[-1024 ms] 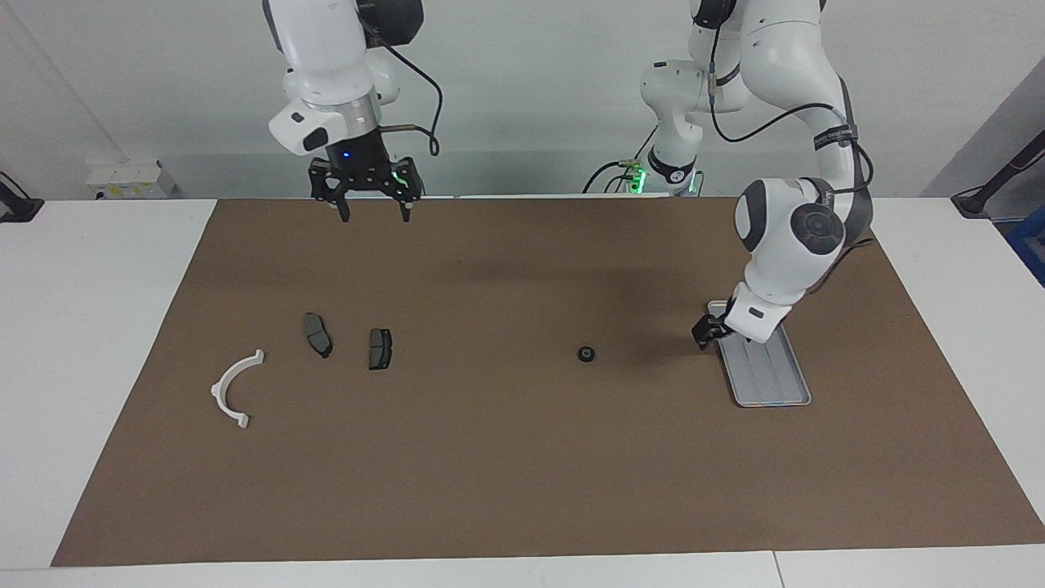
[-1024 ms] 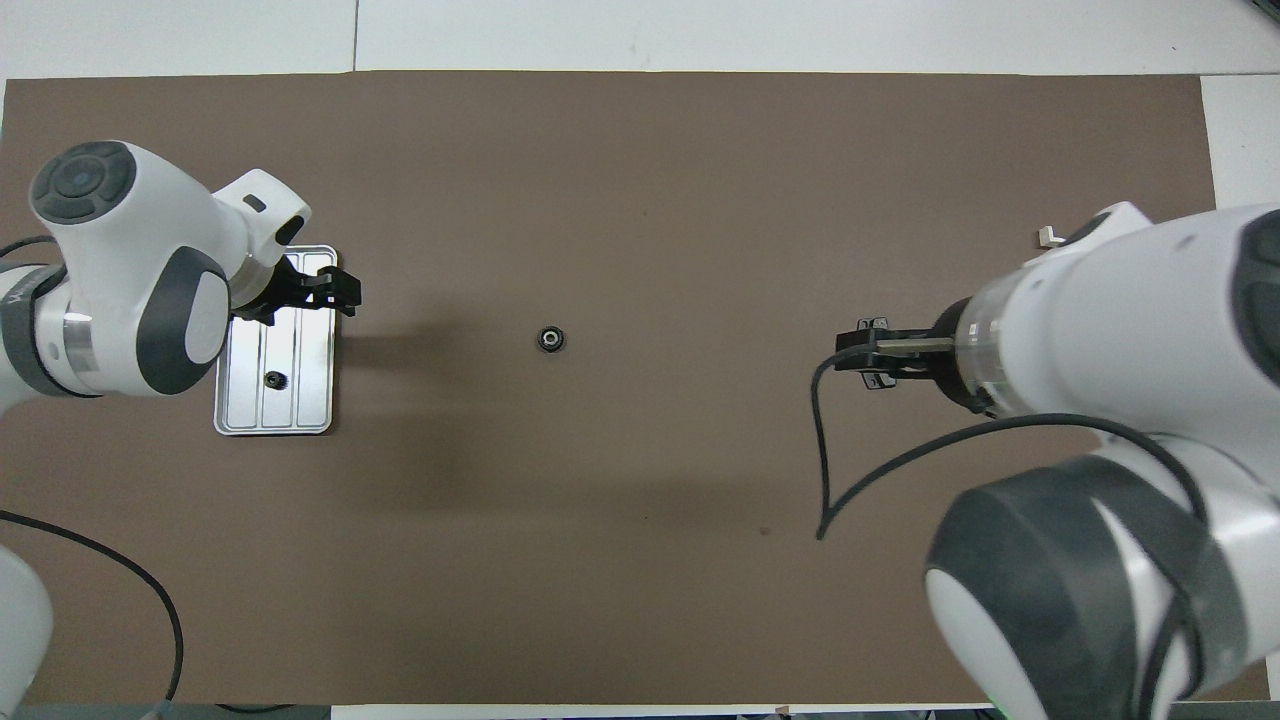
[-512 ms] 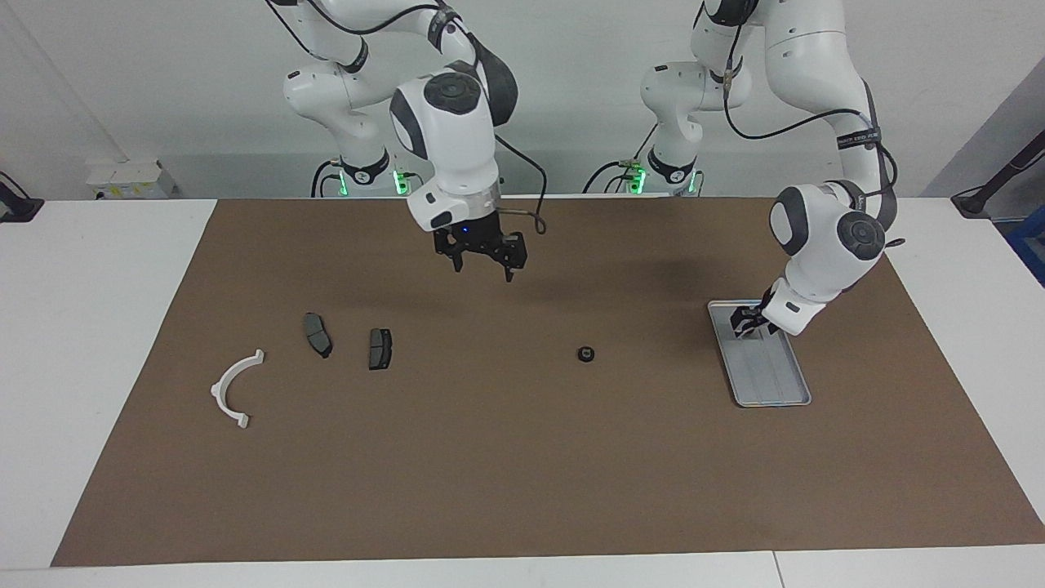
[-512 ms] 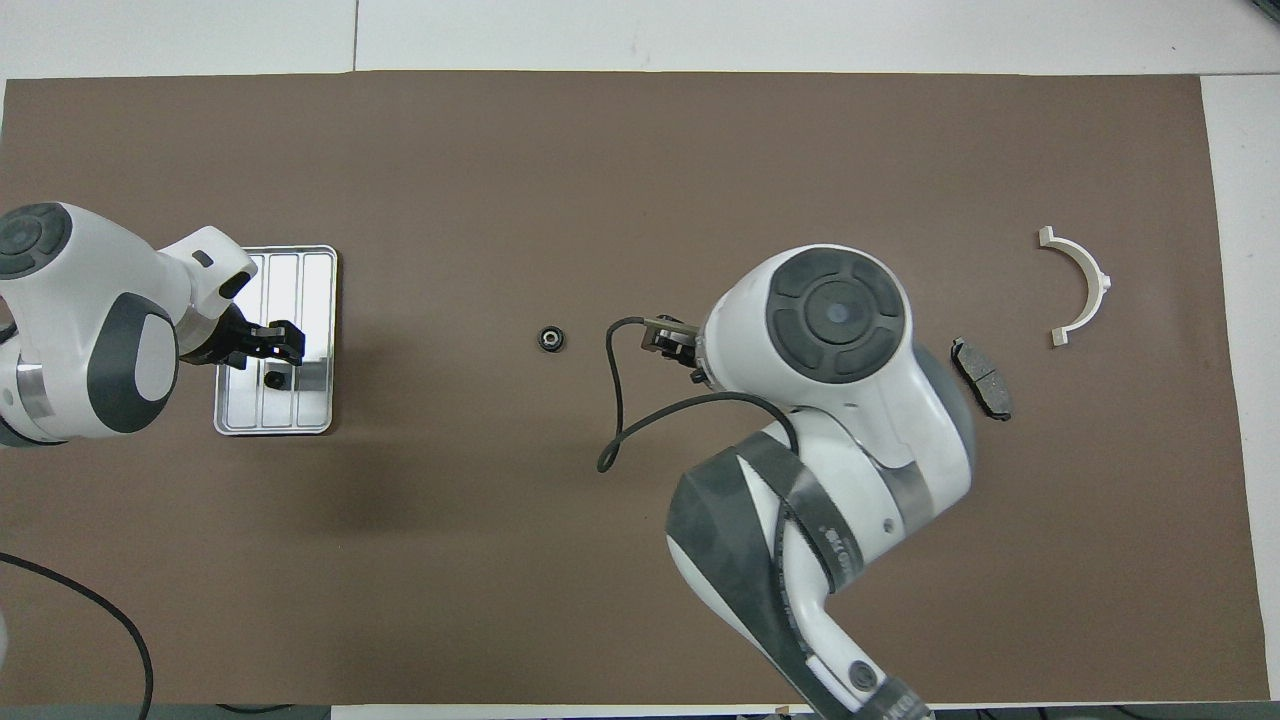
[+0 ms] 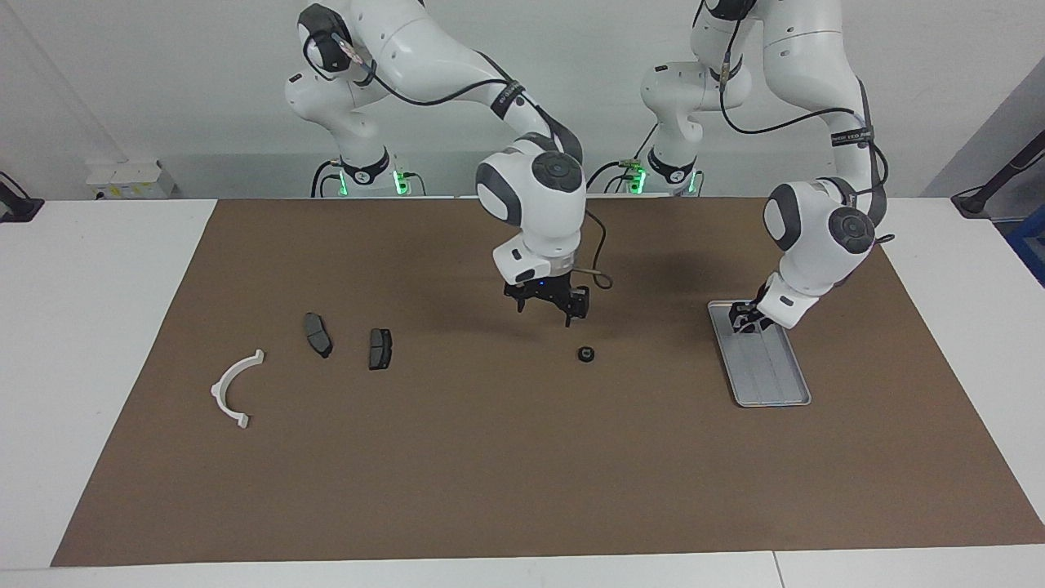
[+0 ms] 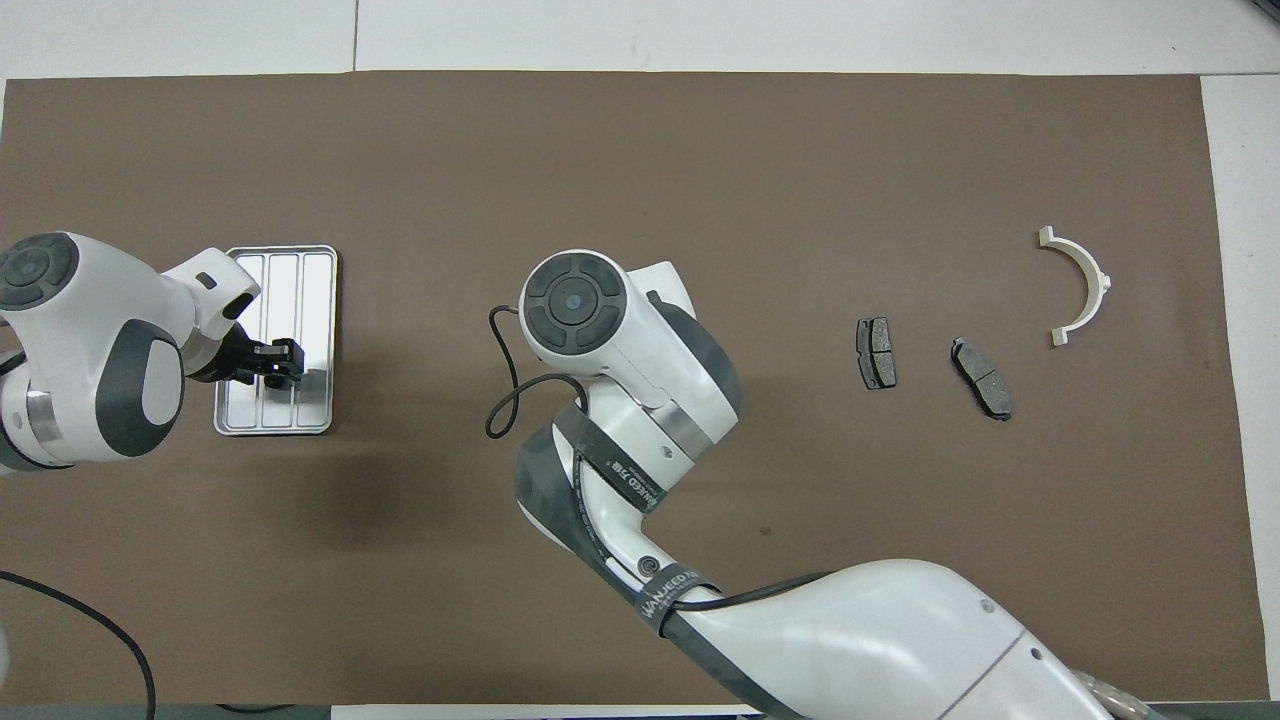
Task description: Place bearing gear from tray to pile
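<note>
A small black round bearing gear (image 5: 585, 354) lies on the brown mat mid-table, between the tray and the pile. My right gripper (image 5: 545, 310) hangs open low over the mat just beside it, apart from it. In the overhead view the right arm hides both. The silver ridged tray (image 5: 767, 371) lies toward the left arm's end and also shows in the overhead view (image 6: 300, 280). My left gripper (image 5: 744, 320) reaches down into the tray's end nearer the robots (image 6: 275, 365). The pile holds a white half-ring bracket (image 5: 235, 388) and two dark brake pads (image 5: 317, 334) (image 5: 380, 348).
The brown mat (image 5: 490, 474) covers most of the white table. In the overhead view the bracket (image 6: 1078, 285) and the two pads (image 6: 877, 352) (image 6: 981, 377) lie toward the right arm's end. Cables trail from both arms.
My right arm swung from over the pile's end to mid-table and came down beside the bearing gear. My left gripper slid along the tray toward the robots, covering a small dark part there.
</note>
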You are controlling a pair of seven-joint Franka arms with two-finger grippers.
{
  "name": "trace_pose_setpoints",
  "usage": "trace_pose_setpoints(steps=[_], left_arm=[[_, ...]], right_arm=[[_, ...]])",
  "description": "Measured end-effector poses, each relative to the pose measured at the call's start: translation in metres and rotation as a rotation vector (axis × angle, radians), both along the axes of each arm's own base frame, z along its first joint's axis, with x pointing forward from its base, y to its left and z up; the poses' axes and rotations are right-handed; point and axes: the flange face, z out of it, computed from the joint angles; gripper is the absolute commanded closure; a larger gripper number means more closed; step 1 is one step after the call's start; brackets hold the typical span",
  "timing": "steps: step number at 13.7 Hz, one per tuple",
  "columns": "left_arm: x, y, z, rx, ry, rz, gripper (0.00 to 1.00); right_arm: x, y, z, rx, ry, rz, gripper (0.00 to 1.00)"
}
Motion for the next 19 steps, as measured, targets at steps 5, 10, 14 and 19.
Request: trace_pose_setpoints(steps=[5, 10, 14, 19], left_arm=[[-0.007, 0.0, -0.008, 0.0, 0.001, 0.001, 0.48], [-0.01, 0.0, -0.007, 0.0, 0.001, 0.001, 0.48], [-0.011, 0.0, -0.007, 0.0, 0.003, 0.005, 0.52], [-0.012, 0.001, -0.008, 0.0, 0.002, 0.007, 0.57]], right_arm=[[0.012, 0.038, -0.021, 0.005, 0.004, 0.022, 0.0], [0.006, 0.066, -0.052, -0.011, 0.016, 0.056, 0.0], [0.001, 0.072, -0.073, -0.039, 0.023, 0.075, 0.03], [0.01, 0.068, -0.069, -0.019, -0.003, 0.064, 0.08]])
